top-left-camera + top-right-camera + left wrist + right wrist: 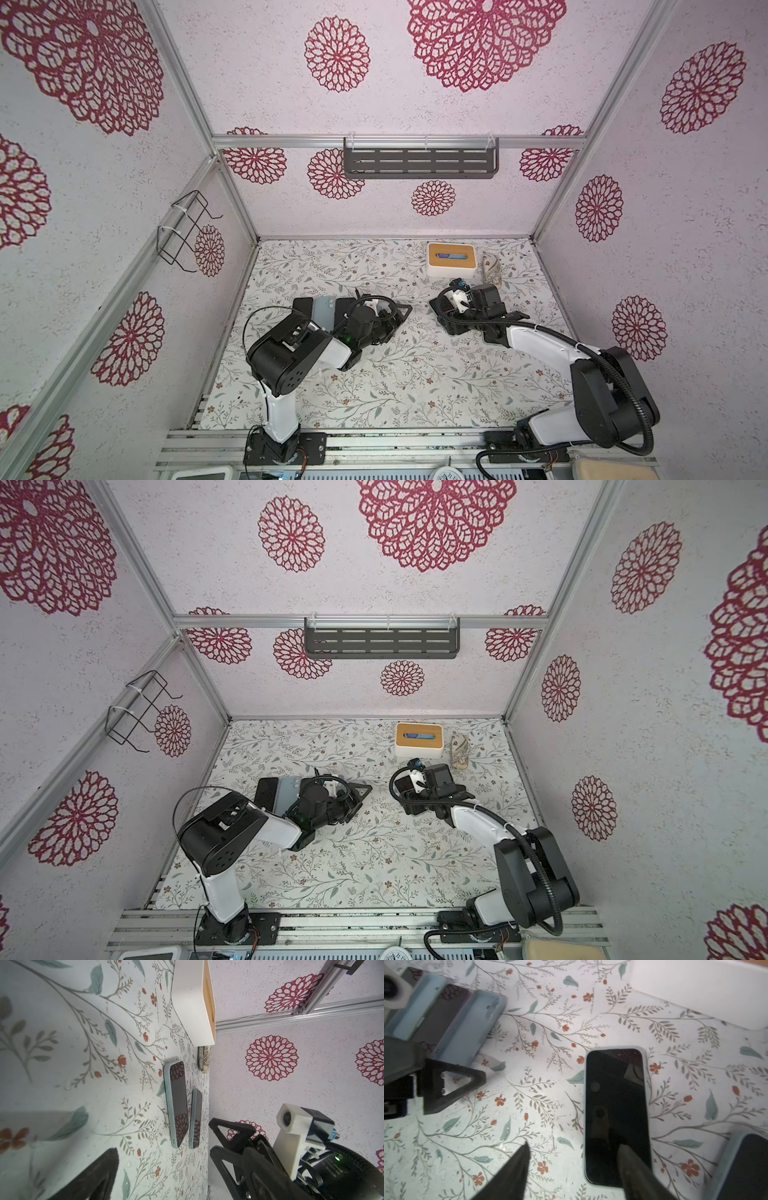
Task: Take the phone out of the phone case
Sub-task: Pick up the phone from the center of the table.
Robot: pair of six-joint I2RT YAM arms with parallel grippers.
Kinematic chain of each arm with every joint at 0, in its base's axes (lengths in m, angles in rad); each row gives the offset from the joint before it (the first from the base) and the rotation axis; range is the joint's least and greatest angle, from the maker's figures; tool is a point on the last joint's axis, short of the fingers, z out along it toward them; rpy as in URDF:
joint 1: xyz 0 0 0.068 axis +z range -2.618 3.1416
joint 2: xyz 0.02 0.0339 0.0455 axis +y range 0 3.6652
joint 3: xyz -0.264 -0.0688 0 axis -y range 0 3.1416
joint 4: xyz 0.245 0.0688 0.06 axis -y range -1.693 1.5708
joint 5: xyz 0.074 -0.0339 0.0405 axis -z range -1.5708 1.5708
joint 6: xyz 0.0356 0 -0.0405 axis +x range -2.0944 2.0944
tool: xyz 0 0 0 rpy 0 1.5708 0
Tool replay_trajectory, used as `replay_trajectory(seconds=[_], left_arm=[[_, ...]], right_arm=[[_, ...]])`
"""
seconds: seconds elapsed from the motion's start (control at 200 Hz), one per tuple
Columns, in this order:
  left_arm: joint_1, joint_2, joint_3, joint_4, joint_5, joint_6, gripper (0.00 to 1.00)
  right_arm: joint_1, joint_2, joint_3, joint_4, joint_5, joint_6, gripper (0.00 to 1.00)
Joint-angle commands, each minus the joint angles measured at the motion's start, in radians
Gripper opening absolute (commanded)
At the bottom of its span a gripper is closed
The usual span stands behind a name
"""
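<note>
A phone in a pale blue phone case [615, 1115] lies screen up on the floral table; the left wrist view shows it edge-on [176, 1103]. My right gripper [573, 1146] hangs open just above it, one finger [633, 1167] over the screen's near end and its mate over bare table. In both top views the right gripper [441, 307] [401, 785] hides this phone. My left gripper [163, 1149] lies on its side, open and holding nothing, pointing toward the right gripper; in a top view its finger [399, 311] shows as a black triangle.
A second cased phone [747, 1167] [196, 1118] lies beside the first. Pale blue cases and dark phones [324, 311] [467, 1022] sit in a row behind the left gripper. A white box with an orange top [451, 259] and a patterned roll [492, 270] stand at the back right.
</note>
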Motion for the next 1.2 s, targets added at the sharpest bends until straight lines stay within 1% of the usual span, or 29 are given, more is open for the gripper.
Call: replay_trajectory(seconds=[0.0,0.085,0.165,0.285,0.39,0.46,0.661,0.936,1.081,1.126,1.196], left_arm=[[-0.037,-0.091,0.049,-0.042,-0.055,0.055,0.97],[-0.056,-0.191,0.090,-0.242,-0.105,0.144,0.97],[-0.070,-0.281,0.130,-0.454,-0.173,0.212,0.97],[-0.079,-0.367,0.162,-0.637,-0.247,0.279,0.97],[-0.083,-0.412,0.174,-0.707,-0.276,0.311,0.97],[-0.086,-0.427,0.180,-0.736,-0.289,0.325,0.97],[-0.087,-0.423,0.190,-0.764,-0.312,0.345,0.97],[-0.086,-0.361,0.238,-0.802,-0.331,0.332,0.97],[-0.087,-0.307,0.286,-0.821,-0.308,0.289,0.97],[-0.085,-0.285,0.303,-0.827,-0.298,0.266,0.97],[-0.087,-0.252,0.338,-0.867,-0.287,0.247,0.97]], right_arm=[[-0.014,0.032,0.070,-0.118,0.164,0.017,0.87],[-0.030,0.090,0.104,-0.153,0.179,0.007,0.91],[-0.032,0.131,0.117,-0.150,0.149,-0.046,0.94],[-0.031,0.192,0.135,-0.144,0.116,-0.106,0.96],[-0.031,0.229,0.152,-0.133,0.101,-0.127,0.97],[-0.031,0.250,0.167,-0.138,0.115,-0.134,0.97],[-0.031,0.293,0.187,-0.156,0.102,-0.144,0.96],[-0.005,0.347,0.190,-0.181,0.106,-0.154,0.85],[0.013,0.329,0.173,-0.176,0.114,-0.148,0.73],[0.016,0.317,0.167,-0.173,0.106,-0.136,0.67],[0.018,0.295,0.150,-0.150,0.097,-0.107,0.61]])
